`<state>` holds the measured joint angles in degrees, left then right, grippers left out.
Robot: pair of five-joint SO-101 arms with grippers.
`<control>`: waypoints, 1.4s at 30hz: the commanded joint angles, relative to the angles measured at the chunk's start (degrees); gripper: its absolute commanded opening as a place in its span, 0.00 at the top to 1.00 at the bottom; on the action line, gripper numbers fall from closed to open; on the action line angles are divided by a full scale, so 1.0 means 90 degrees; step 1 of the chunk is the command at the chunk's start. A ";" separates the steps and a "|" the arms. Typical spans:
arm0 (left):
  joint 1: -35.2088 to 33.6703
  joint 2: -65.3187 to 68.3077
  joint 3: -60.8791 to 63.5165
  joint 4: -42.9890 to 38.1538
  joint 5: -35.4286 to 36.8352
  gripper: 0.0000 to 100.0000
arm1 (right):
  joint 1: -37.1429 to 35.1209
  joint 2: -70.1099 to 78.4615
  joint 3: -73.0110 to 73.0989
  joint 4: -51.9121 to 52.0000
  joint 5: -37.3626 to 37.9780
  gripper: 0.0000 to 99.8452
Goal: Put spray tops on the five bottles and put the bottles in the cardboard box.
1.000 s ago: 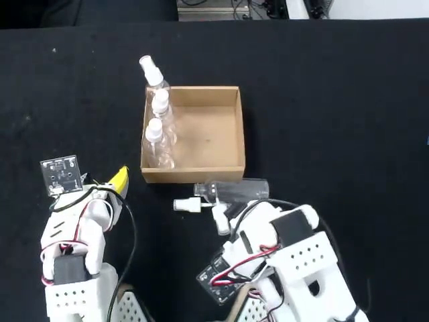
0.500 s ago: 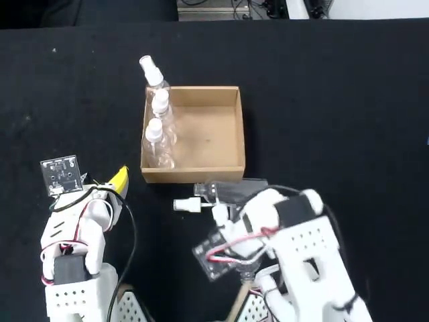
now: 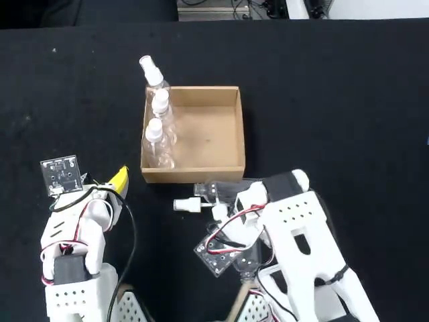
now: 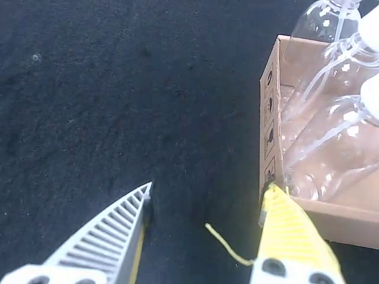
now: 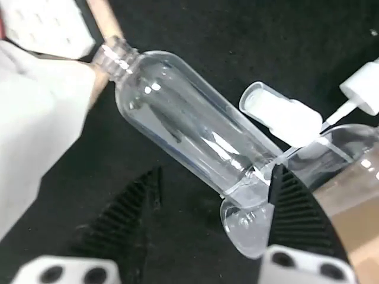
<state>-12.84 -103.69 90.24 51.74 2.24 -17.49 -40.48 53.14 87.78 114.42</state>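
At frame centre, the cardboard box (image 3: 194, 176) holds two capped bottles (image 3: 155, 142) along its left wall; a third capped bottle (image 3: 153, 75) stands at its upper-left corner. Below the box, an uncapped bottle (image 5: 183, 124) lies between the wide-spread jaws of the right gripper (image 5: 213, 195), with no grip evident; a loose spray top (image 3: 188, 204) lies beside it. At lower left, the left gripper (image 4: 207, 192) is spread wide and empty.

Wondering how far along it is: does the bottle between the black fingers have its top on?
Off: the bottle lies on its side, threaded neck bare.
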 commanded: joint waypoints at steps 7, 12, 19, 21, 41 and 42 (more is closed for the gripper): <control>-0.0034 -0.0088 -0.0220 -0.0166 0.0039 0.73 | -0.0264 0.0034 0.1646 -0.1866 0.0098 0.73; -0.0034 -0.0088 -0.0220 -0.0166 0.0039 0.73 | -0.0264 0.0015 0.1734 -0.1866 -0.0508 0.73; -0.0024 -0.0088 -0.0220 -0.0166 0.0029 0.73 | -0.0264 0.0015 0.1548 -0.1846 -0.2100 0.84; -0.0024 -0.0088 -0.0220 -0.0166 0.0029 0.73 | -0.0156 0.0015 0.1411 -0.1748 -0.2589 0.85; -0.0073 -0.0088 -0.0220 -0.0166 0.0020 0.73 | 0.4376 0.0132 -0.1968 -0.0049 -0.3800 0.85; -0.0044 -0.0088 -0.0220 -0.0166 0.0020 0.73 | 0.4767 0.0249 -0.1919 -0.0410 -0.3966 0.85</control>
<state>-12.92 -103.69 90.24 51.74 2.24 11.96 -40.48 38.20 94.20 84.00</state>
